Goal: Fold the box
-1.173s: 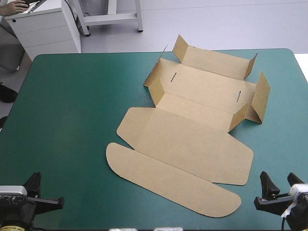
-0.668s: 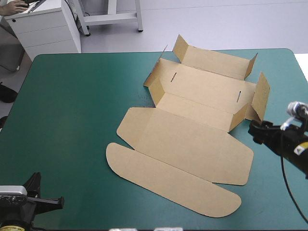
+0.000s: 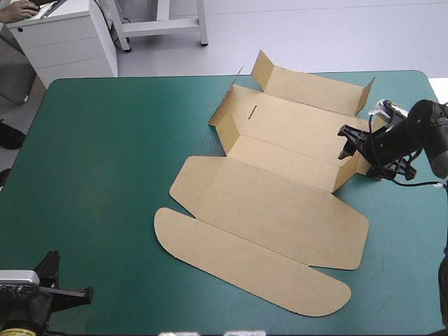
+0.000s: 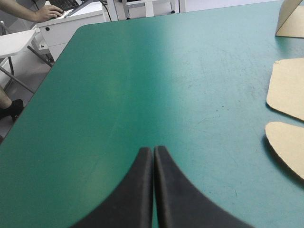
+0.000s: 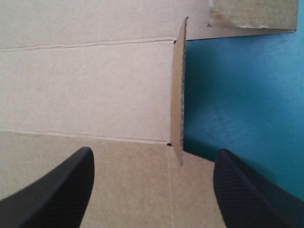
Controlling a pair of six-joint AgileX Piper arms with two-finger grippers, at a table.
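Over the teal-green cover (image 3: pixel 105 175) the right gripper (image 5: pixel 154 153) has been swung in, fingers (image 5: pixel 57 190) held wide astride the raised end flap (image 5: pixel 177 95) of the brown box (image 3: pixel 280 203) spread beneath it, so wall-folding looks set up.

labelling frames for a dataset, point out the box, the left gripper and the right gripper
box (image 3: pixel 280 203): high view, on its flat lid panel.
left gripper (image 4: pixel 153 152): left wrist view, where its shut fingers meet.
right gripper (image 5: pixel 154 153): right wrist view, midway between its open fingers.
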